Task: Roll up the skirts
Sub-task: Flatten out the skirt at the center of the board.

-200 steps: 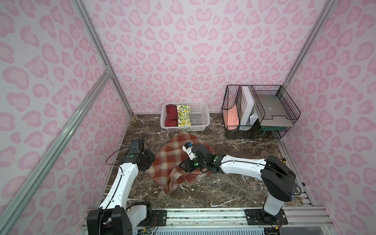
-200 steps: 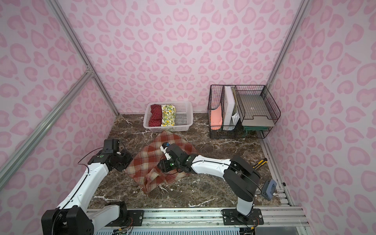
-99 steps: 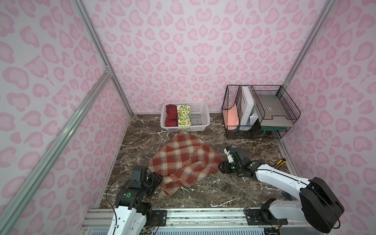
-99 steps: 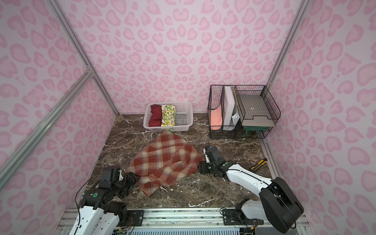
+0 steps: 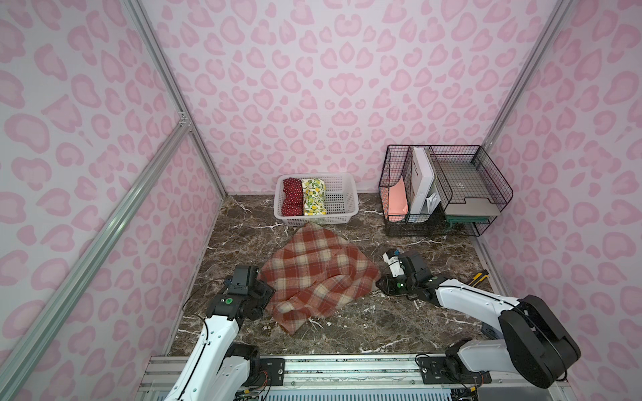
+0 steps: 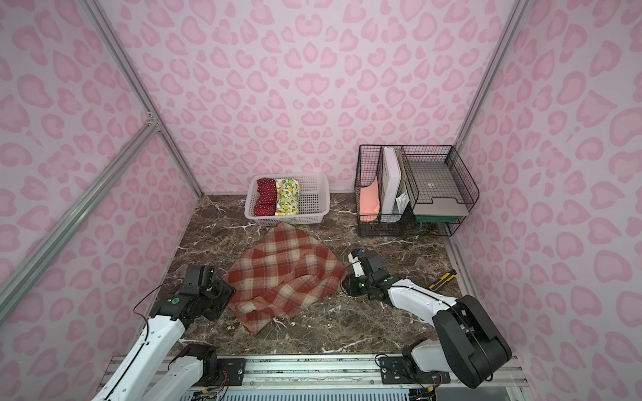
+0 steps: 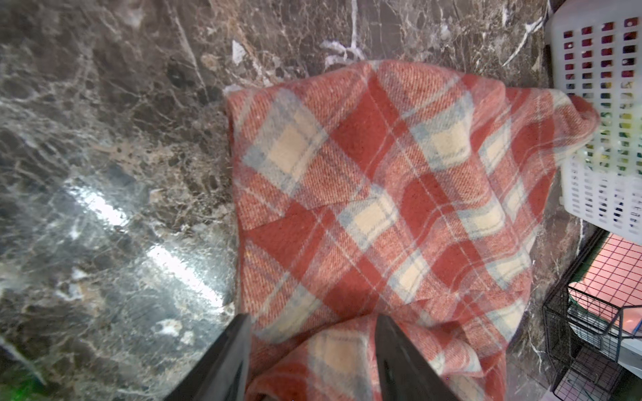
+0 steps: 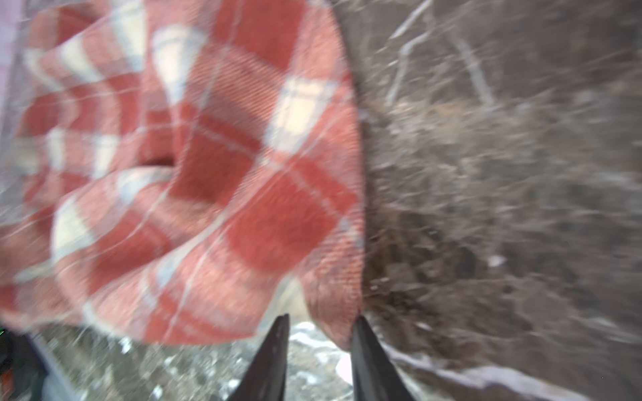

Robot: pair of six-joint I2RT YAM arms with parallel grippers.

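The rust-red and cream plaid skirt (image 5: 316,274) (image 6: 281,274) lies crumpled and spread on the marble floor. My left gripper (image 5: 268,294) (image 7: 312,317) is open at its left edge, with a fold of plaid (image 7: 382,191) lying between the wide fingers. My right gripper (image 5: 380,283) (image 8: 321,317) is low at the skirt's right corner; its jaws stand a narrow gap apart, and the corner's tip (image 8: 342,326) reaches in beside one finger. The red polka-dot skirt (image 5: 291,196) and the lemon-print skirt (image 5: 313,196) lie rolled side by side in the white basket (image 5: 344,205).
A black wire desk organizer (image 5: 451,194) with folders and a laptop stands at the back right. A yellow-and-black tool (image 5: 479,276) lies by the right wall. Pink patterned walls close in on three sides, and the basket's near wall almost touches the plaid's far tip.
The right arm left the middle of the plaid skirt and drew back. The left gripper has moved a little toward the front at its left edge. The right gripper now sits at the right corner with its jaws narrower.
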